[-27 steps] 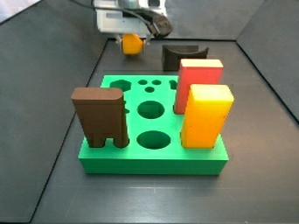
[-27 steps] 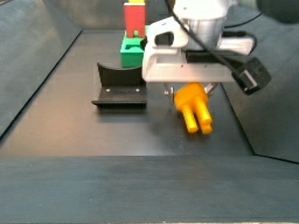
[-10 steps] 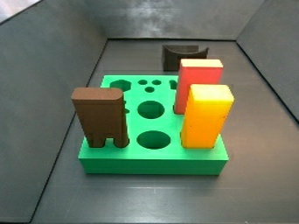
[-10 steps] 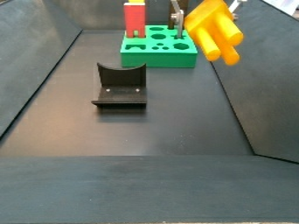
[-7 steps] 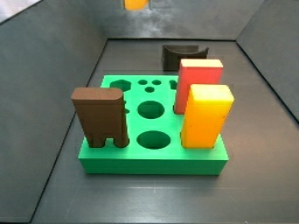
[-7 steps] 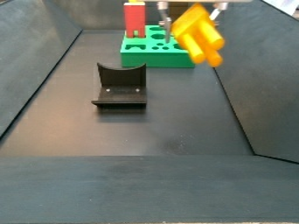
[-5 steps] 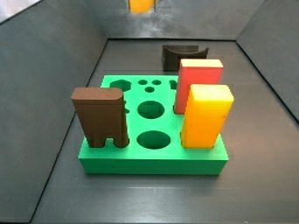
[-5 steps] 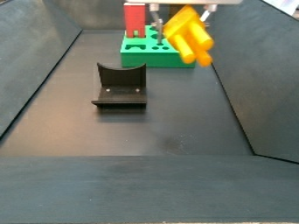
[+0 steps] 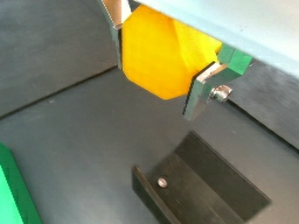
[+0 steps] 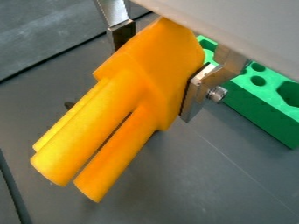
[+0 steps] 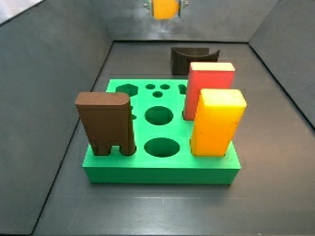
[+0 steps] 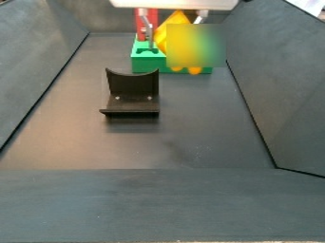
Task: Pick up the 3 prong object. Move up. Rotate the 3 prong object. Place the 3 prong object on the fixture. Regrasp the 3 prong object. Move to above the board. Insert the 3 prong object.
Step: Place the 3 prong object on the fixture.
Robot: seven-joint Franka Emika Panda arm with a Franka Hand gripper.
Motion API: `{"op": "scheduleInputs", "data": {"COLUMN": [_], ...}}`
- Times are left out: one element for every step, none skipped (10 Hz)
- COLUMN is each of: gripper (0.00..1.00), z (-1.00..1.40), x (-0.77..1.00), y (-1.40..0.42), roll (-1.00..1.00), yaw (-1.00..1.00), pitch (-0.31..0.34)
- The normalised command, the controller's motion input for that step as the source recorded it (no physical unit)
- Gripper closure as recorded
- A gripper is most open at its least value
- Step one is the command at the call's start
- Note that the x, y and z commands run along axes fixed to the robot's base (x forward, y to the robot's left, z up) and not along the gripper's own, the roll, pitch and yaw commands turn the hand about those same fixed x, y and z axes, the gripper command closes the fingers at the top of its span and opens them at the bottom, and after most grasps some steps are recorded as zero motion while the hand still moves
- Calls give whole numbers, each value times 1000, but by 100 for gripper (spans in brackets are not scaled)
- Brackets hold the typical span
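My gripper [image 9: 158, 85] is shut on the 3 prong object [image 9: 163, 48], a yellow-orange piece clamped between the silver fingers [image 9: 205, 89]. In a wrist view its prongs [image 10: 100, 149] stick out sideways from the gripper [image 10: 156, 79]. It hangs high in the air at the back [image 11: 164, 8] and shows blurred in a side view [image 12: 188, 43]. The fixture [image 12: 129, 93], a dark notched bracket, stands on the floor below and apart from it [image 9: 201, 188] [image 11: 193, 57]. The green board [image 11: 157, 138] lies in front with round holes.
On the board stand a tall brown two-legged block [image 11: 106, 120], a red block [image 11: 211, 85] and a tall yellow-orange block [image 11: 218, 120]. A corner of the board [image 10: 263, 98] shows behind the gripper. Dark sloping walls [image 12: 38, 85] close in the floor.
The gripper has lifted the 3 prong object off the floor to high in the air. It has since carried it sideways towards the fixture's side while turning it.
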Motion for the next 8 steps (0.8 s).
{"op": "scheduleInputs", "data": {"gripper": [100, 100, 100, 100, 100, 100, 100, 100], "z": [-23, -16, 518, 522, 378, 140, 37, 17], "x": [361, 230, 1000, 944, 814, 649, 557, 492], "y": [-8, -5, -198, -185, -81, -23, 9, 22], "roll": [-63, -67, -1000, -1000, -1000, -1000, -1000, -1000], "yaw": [31, 30, -146, -152, -155, -151, -150, -151], "pitch": [60, 81, 19, 28, 43, 48, 53, 63]}}
